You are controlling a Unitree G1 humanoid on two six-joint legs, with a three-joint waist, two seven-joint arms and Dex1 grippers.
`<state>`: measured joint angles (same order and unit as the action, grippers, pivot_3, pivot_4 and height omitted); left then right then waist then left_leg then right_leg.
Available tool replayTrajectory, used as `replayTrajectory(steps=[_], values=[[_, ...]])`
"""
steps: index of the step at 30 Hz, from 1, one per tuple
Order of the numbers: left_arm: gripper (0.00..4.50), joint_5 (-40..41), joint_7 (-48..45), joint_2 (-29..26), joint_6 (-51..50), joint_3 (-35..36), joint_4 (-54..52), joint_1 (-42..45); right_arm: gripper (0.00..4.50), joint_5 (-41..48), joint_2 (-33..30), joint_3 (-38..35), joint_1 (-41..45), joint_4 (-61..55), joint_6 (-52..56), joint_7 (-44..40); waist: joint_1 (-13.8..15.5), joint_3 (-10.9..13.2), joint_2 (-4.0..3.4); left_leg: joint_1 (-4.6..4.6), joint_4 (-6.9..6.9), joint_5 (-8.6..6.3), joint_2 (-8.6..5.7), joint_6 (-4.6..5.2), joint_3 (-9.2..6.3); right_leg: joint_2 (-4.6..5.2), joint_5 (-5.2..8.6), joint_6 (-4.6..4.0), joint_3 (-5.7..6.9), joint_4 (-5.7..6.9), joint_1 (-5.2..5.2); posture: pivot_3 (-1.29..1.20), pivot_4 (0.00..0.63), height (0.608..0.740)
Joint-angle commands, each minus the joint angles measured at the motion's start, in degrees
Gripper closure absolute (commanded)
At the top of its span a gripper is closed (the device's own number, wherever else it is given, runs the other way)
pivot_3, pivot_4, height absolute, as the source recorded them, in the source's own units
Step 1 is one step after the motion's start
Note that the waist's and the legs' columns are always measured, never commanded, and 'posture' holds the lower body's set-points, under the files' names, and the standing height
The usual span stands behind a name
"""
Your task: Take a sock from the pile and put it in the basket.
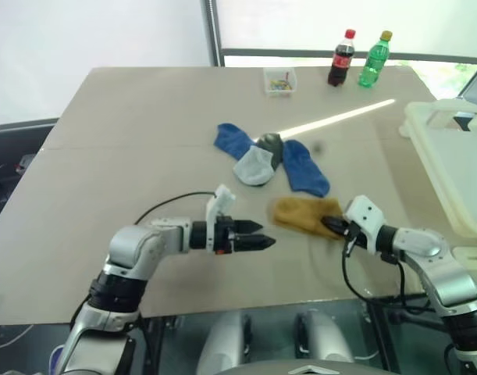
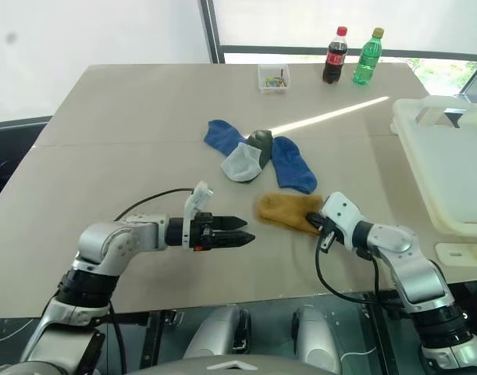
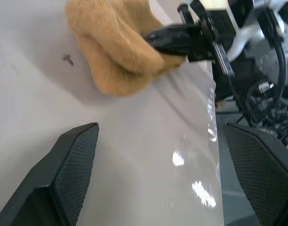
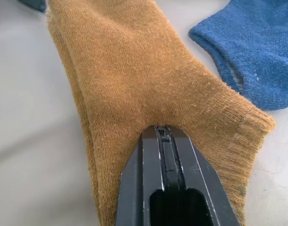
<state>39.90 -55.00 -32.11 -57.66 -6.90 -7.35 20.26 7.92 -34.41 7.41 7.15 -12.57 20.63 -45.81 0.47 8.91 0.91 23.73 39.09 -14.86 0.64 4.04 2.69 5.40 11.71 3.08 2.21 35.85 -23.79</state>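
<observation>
A beige desk (image 1: 129,156) is seen, crossed by a bright streak of light (image 1: 336,119). At its far edge, a small clear box (image 1: 279,80) with colourful bits is placed; near it, a dark cola bottle (image 1: 341,58) with red cap is stood just beside a green bottle (image 1: 374,59) with yellow cap.

No readable text; red label on dark soda bottle (image 1: 341,58) illegible.

Cream-white plastic rectangular basket (image 1: 449,168): cut off by right edge | small clear plastic box (image 1: 279,80): contents too small to identify | dark olive ankle sock (image 1: 271,146): partly hidden under pale grey-white ankle sock (image 1: 254,167)
</observation>
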Motion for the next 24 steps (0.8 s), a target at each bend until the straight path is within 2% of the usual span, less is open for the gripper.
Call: replayTrajectory(steps=[1,9,13,20,24], values=[[0.05,-0.42,0.40,2.58,1.24,-2.38,-1.58,0.29,4.50,-0.27,0.46,2.64,-0.61,1.03,0.73,-1.10,0.09,0.00,0.00,0.00,0.00,0.00,-0.01,0.00,0.00,0.03,0.00,0.00,0.01,0.00,0.00,0.00,0.150,0.732],[0.05,-5.93,6.54,10.62,6.70,-5.73,1.87,1.30,4.50,-0.34,0.45,2.64,-0.50,1.01,0.95,-1.16,0.08,-0.01,-0.01,0.02,0.00,0.01,-0.03,0.01,0.01,0.01,-0.01,0.00,0.00,0.01,0.02,0.00,0.150,0.732],[0.05,-7.18,11.91,14.07,8.97,-1.84,4.41,1.58,4.50,-0.19,0.29,2.42,-0.73,0.41,1.35,-1.08,0.14,-0.03,0.00,0.01,0.01,0.01,-0.03,0.02,0.02,0.00,-0.01,0.00,0.00,0.00,0.04,0.00,0.150,0.732],[0.05,-3.60,16.98,19.18,8.76,5.05,5.37,2.58,4.50,-0.16,0.27,2.43,-0.90,0.48,1.21,-1.08,0.13,-0.03,0.01,0.01,0.02,0.01,-0.02,0.02,0.01,-0.28,-0.01,0.01,0.00,0.01,0.04,0.00,0.150,0.732],[0.05,-3.23,16.93,19.76,8.68,6.42,5.48,2.91,4.50,-0.23,0.34,2.49,-0.72,0.76,1.06,-1.08,0.13,-0.03,0.02,0.02,0.02,0.01,-0.03,0.02,0.03,-0.31,-0.01,0.01,0.00,0.01,0.04,0.00,0.150,0.732]])
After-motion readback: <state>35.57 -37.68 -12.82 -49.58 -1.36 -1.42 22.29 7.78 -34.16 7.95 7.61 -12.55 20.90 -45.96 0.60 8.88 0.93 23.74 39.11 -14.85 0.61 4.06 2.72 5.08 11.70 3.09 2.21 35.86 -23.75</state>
